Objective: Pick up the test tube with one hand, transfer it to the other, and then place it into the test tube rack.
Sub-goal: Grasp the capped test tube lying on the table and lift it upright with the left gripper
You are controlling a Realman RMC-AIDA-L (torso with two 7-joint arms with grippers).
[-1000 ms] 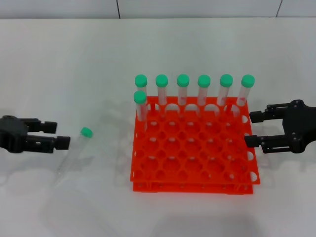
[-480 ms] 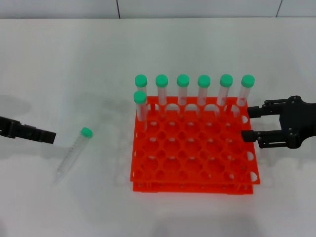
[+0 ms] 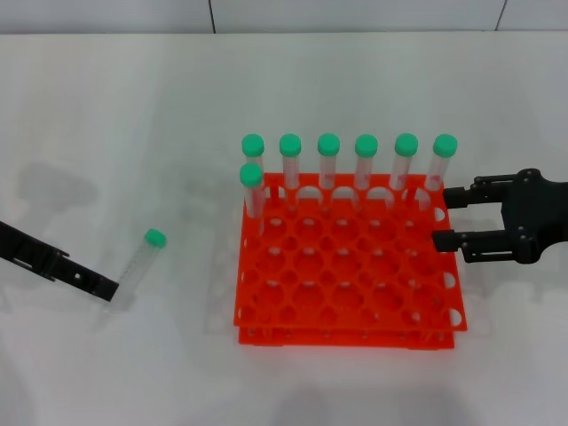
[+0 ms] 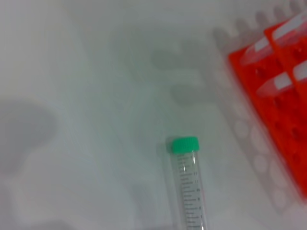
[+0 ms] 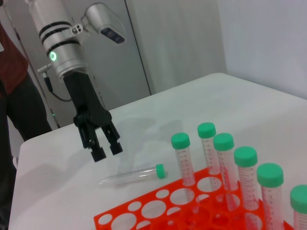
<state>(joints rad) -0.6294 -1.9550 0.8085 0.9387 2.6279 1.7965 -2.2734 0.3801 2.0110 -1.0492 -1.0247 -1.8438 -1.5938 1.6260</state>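
Note:
The test tube [image 3: 138, 266] lies on the white table left of the rack, its green cap [image 3: 155, 238] pointing away from me. My left gripper [image 3: 106, 288] shows edge-on as a thin black bar at the tube's bottom end. In the right wrist view this gripper [image 5: 107, 152] hangs just above the lying tube [image 5: 132, 176], open and holding nothing. The left wrist view looks down on the tube [image 4: 190, 187]. My right gripper [image 3: 448, 215] stands open at the right edge of the orange test tube rack [image 3: 346, 335].
Several green-capped tubes [image 3: 328, 164] stand upright in the rack's back row and one behind-left hole. The rack [image 5: 106, 216] fills the table's middle right. A person in dark red stands beyond the table's left side in the right wrist view.
My left gripper has turned edge-on, dropped lower and moved toward the lying tube's bottom end. The right gripper crept slightly left toward the rack. The tube has not moved.

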